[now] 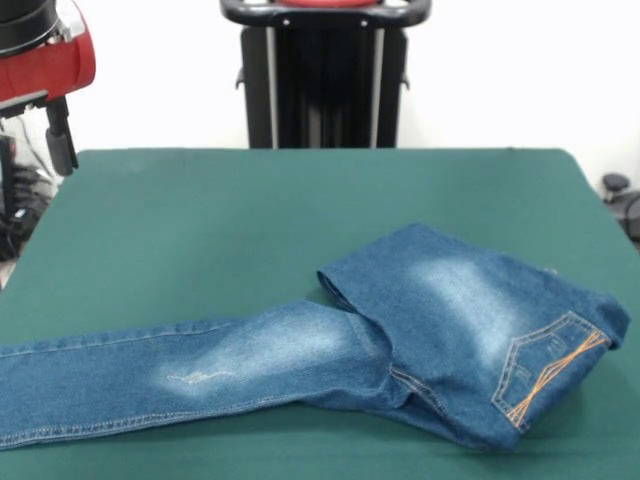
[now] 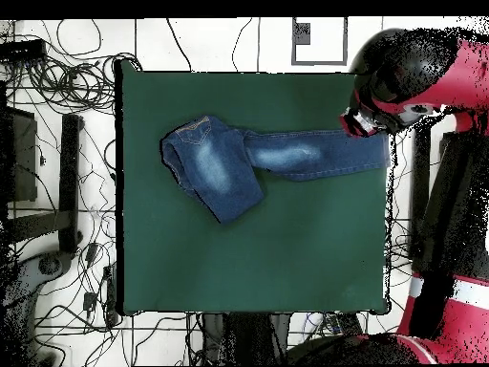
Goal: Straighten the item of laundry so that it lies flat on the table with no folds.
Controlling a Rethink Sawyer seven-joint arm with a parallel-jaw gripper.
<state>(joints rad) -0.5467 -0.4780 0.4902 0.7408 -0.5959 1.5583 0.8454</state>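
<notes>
Overhead: jeans (image 2: 224, 162) folded at 9 o'clock on desk (image 2: 287, 258), soft, heavy; grab loose leg; tool (image 1: 60, 140) state unclear

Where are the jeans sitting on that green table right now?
In the front view the jeans lie along the table's near edge, one leg stretched out to the left and the top part bunched and folded over at the right.
</notes>
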